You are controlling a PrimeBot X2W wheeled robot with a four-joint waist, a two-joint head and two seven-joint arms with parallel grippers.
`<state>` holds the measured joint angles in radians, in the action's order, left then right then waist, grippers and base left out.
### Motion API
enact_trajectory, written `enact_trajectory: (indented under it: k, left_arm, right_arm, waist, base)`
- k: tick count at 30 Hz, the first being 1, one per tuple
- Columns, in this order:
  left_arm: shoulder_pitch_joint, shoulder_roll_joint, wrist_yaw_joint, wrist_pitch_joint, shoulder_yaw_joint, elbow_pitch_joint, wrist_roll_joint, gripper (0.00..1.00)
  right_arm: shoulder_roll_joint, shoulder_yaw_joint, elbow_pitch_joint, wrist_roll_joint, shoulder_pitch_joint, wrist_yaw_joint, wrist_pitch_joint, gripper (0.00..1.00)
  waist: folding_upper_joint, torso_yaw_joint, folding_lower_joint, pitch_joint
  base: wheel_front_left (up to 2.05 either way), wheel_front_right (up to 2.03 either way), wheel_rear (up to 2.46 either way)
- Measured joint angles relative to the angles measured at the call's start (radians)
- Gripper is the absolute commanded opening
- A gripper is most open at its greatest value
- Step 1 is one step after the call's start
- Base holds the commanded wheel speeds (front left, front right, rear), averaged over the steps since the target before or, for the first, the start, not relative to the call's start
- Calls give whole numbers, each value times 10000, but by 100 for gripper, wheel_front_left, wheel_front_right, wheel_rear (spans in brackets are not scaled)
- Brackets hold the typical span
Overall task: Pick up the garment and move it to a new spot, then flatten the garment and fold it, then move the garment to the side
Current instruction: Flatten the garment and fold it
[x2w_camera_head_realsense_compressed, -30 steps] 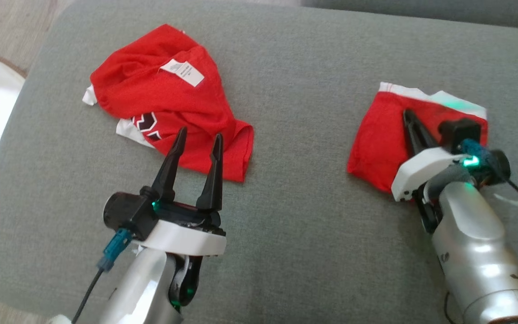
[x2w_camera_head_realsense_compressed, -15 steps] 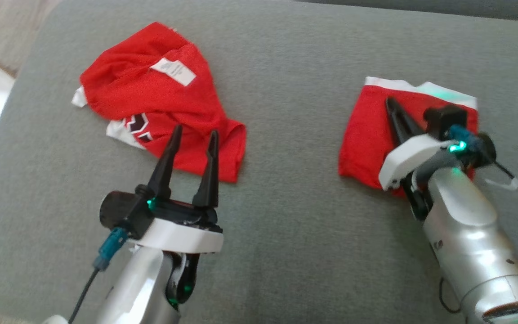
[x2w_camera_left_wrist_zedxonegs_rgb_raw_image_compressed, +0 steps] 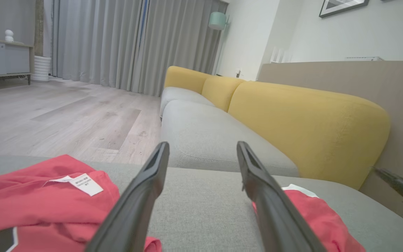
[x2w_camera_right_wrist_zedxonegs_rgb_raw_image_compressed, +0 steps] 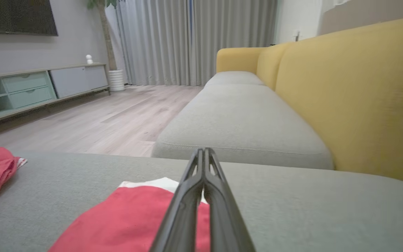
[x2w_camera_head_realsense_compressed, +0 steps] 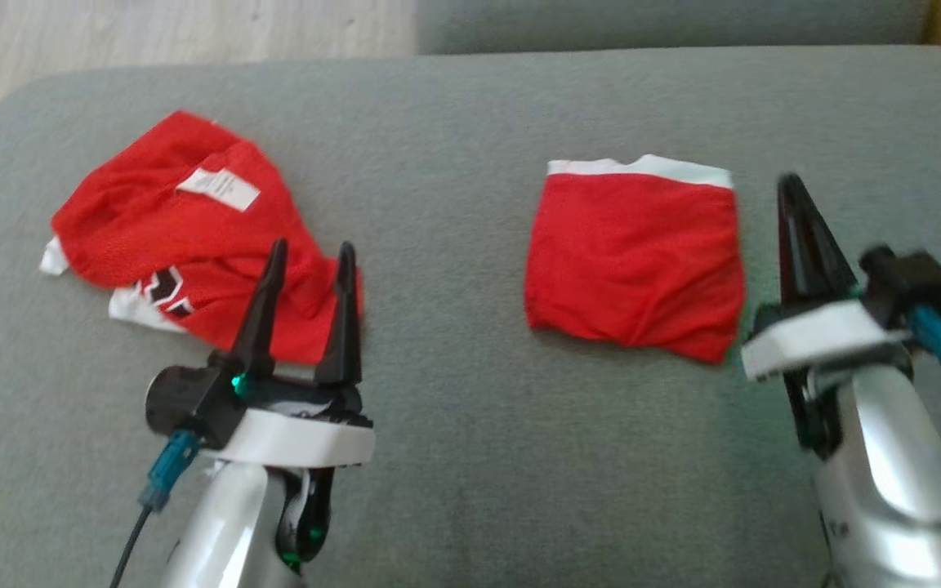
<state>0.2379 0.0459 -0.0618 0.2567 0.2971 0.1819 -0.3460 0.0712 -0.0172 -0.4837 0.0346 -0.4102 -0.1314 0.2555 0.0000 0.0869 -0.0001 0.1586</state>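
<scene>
Nearest, the left gripper [x2w_camera_head_realsense_compressed: 312,245] spreads empty fingers; the right gripper [x2w_camera_head_realsense_compressed: 789,184] is pinched closed on nothing. Beyond, the folded red jersey [x2w_camera_head_realsense_compressed: 634,261] lies flat on the grey sofa cushion [x2w_camera_head_realsense_compressed: 470,457] beside the right gripper, a crumpled red jersey [x2w_camera_head_realsense_compressed: 185,237] farther left.

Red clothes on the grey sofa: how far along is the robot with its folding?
Done, it seems: one red garment with a white edge lies folded square on the grey sofa cushion. In hand: nothing; the right jaws are shut and empty beside it, the left jaws open. Left: a crumpled red mesh jersey with a white label, by the left jaws, not yet flattened or folded.
</scene>
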Motion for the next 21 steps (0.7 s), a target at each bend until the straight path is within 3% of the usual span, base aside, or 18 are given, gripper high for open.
enact_trajectory:
  k: [7,8,9,10,21]
  left_arm:
    - [-233,2,0,0,-198,19,127,100]
    - [-238,2,-4,0,-257,27,127,100]
    - [-256,2,-10,0,-318,36,127,100]
    - [-309,2,-12,0,-370,38,127,100]
    - [-707,4,-90,0,-387,98,130,100]
  right_arm:
    - [-121,462,1457,-67,1667,0,0,0]
    - [-128,470,1576,33,1876,0,0,27]
    - [-146,476,1707,136,2064,0,0,91]
    - [-173,485,1852,257,2238,0,0,100]
    - [-228,355,2238,447,2600,0,0,100]
  waist:
    - [0,-543,-1,-429]
    - [0,-590,-1,-478]
    - [0,-631,0,-519]
    - [0,-668,-1,-555]
    - [0,-745,0,-722]
  base:
    - [0,0,0]
    - [0,0,0]
    - [0,0,0]
    - [0,0,0]
    - [0,0,0]
